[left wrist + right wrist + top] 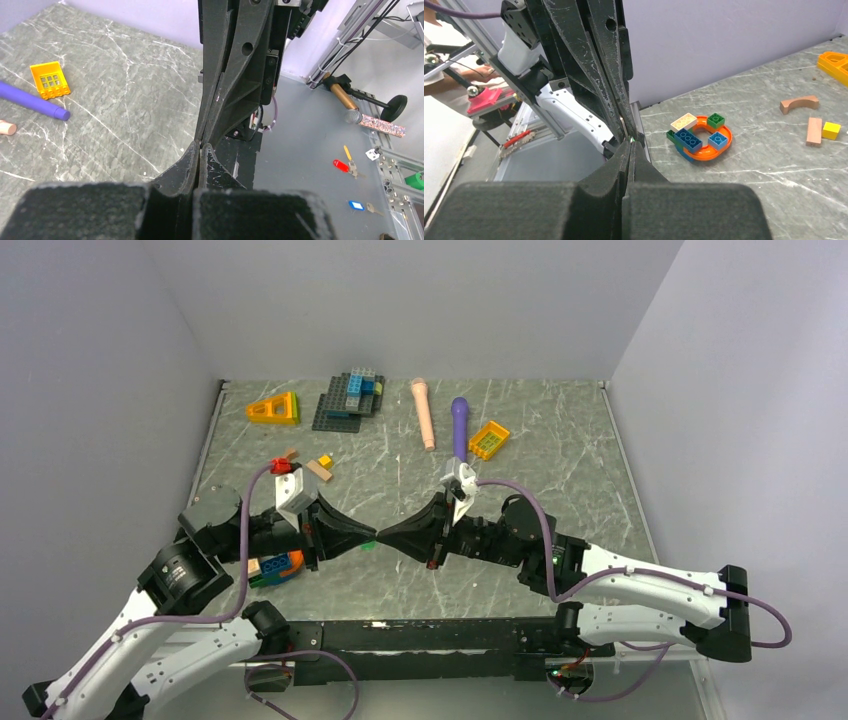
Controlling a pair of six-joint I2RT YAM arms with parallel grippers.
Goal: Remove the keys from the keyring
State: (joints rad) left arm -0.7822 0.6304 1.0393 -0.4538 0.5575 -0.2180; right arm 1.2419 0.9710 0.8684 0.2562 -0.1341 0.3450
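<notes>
My left gripper (372,536) and right gripper (383,537) meet tip to tip above the middle of the table, both shut. A small green piece (368,545), seemingly a key's tag, shows at the left gripper's tip. It also shows in the right wrist view (630,138), just past my right gripper (631,144). The keyring is hidden between the closed tips. In the left wrist view my left gripper (200,146) touches the right gripper's fingers (220,100) end on.
An orange ring with toy bricks (699,140) lies under the left arm. Wooden blocks (318,468), a brick plate (348,400), pink (424,412) and purple (459,427) cylinders and a yellow piece (489,439) lie further back. Red-tagged (342,165) and blue-tagged (356,205) keys lie off the table.
</notes>
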